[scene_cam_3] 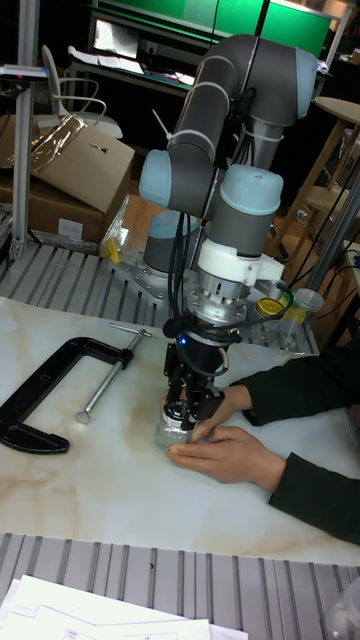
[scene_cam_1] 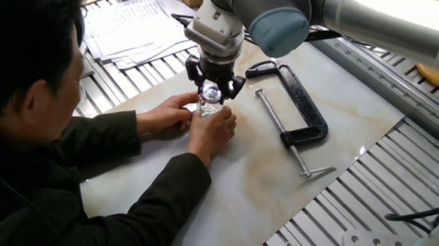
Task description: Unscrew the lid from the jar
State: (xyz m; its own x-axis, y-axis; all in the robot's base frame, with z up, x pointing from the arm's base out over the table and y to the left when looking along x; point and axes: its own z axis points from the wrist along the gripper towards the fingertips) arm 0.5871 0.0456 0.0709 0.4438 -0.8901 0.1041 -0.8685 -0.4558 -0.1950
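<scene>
A person's two hands (scene_cam_1: 197,125) cup the small glass jar (scene_cam_1: 209,107) on the marble slab (scene_cam_1: 277,171), near its far-left edge; the gripper (scene_cam_1: 212,87) stands directly over it, fingers spread around the lid (scene_cam_1: 211,93), not clenched; beyond lies a black C-clamp (scene_cam_1: 299,112).

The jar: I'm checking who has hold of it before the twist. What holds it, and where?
The person's hands grip the jar around its body. The gripper sits over the lid; whether it grips cannot be told.
</scene>
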